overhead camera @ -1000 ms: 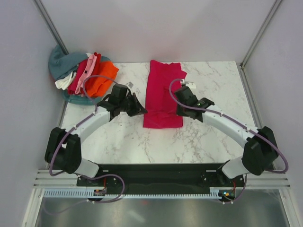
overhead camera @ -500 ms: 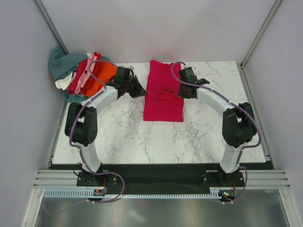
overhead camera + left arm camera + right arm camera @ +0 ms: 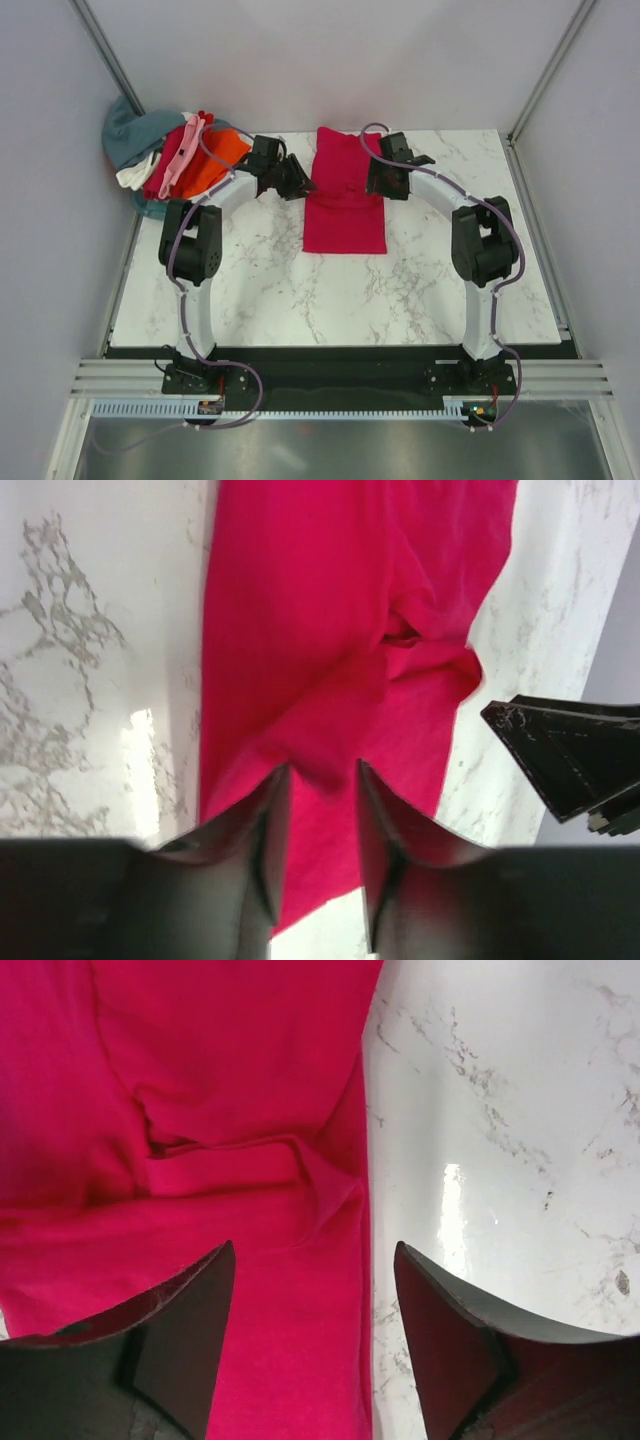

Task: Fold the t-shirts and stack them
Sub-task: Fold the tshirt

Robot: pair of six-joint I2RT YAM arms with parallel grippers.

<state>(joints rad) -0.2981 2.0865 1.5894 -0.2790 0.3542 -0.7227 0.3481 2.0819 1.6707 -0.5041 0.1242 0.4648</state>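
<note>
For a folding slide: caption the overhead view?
Left claw and right claw flank a partly folded magenta t-shirt on a marble table, other shirts piled far left.

No lettering, brand mark, number or sign can be read in any view. The crimson t-shirt at the far middle of the marble table shows plain cloth only. The heap of t-shirts at the far left shows no legible print either.
</note>
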